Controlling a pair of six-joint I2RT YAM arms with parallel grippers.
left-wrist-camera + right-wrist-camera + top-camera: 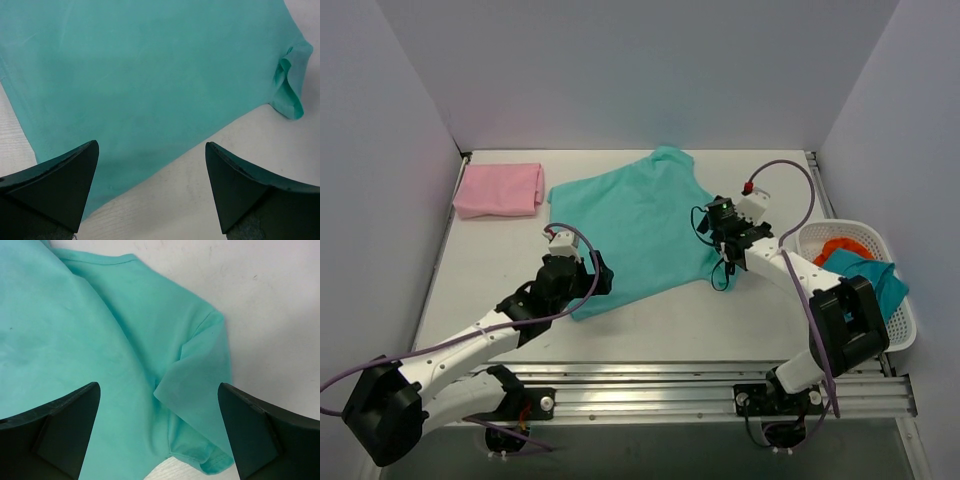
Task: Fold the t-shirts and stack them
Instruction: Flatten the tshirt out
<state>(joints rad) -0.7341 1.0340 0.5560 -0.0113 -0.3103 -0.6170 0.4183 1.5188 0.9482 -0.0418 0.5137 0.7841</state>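
The turquoise-green t-shirt (pixel 630 225) lies spread flat in the middle of the table, its hem toward the left. The pale pink t-shirt (pixel 500 189) lies folded at the back left. My left gripper (pixel 588 277) is open and empty over the shirt's front side edge; the left wrist view shows the side edge (pixel 150 170) between its fingertips (pixel 65 185). My right gripper (pixel 722 247) is open and empty over the shirt's right sleeve, which lies folded over (pixel 200 390) in the right wrist view.
A white basket (pixel 895 325) at the right edge holds orange and teal cloth. Grey walls close in the table at the back and both sides. A metal rail runs along the front edge.
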